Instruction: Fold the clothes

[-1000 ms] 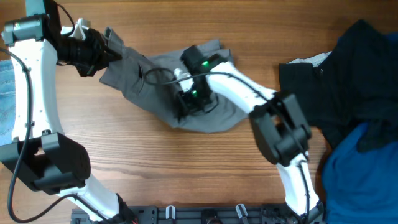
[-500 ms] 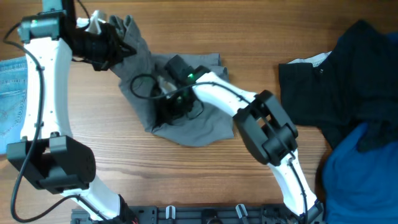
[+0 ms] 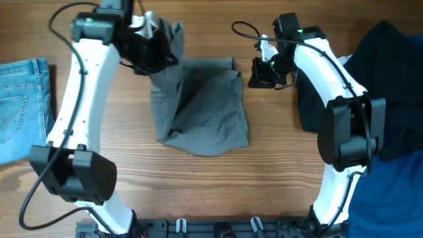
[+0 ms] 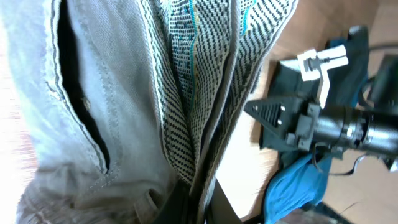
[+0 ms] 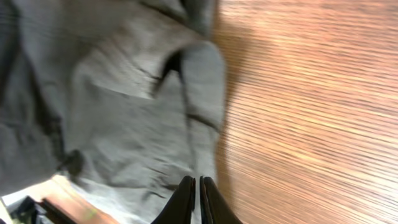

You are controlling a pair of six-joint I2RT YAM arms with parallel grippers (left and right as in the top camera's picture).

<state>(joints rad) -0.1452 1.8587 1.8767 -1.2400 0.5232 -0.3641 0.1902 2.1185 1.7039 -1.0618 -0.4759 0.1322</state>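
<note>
Seen from overhead, the grey shorts lie in the middle of the counter, nearer the far edge than the near one. They are spread in a rough square, with rumpled folds along the near hem. The left gripper hangs by the far edge and pinches the shorts' far-left corner. That corner is lifted off the wood in a bunched peak while the rest lies flat. The right gripper is over bare wood just beside the shorts' right side, apart from the cloth. It is close to a black garment heaped toward the far-right corner, and its claw is shut. A royal-blue garment fills the near-right corner, and light-blue denim lies flat against the left edge. In the left wrist view the claw is clamped on the shorts' waistband. The waistband's black-and-white woven lining, with a teal stripe, runs up from the fingers, and a pocket opening and seams show on the grey cloth to one side. The right gripper shows beyond it, above the wood. In the right wrist view the two fingers are pressed together tip to tip with nothing between them. The shorts lie beneath on one side and bare wood grain on the other.
</note>
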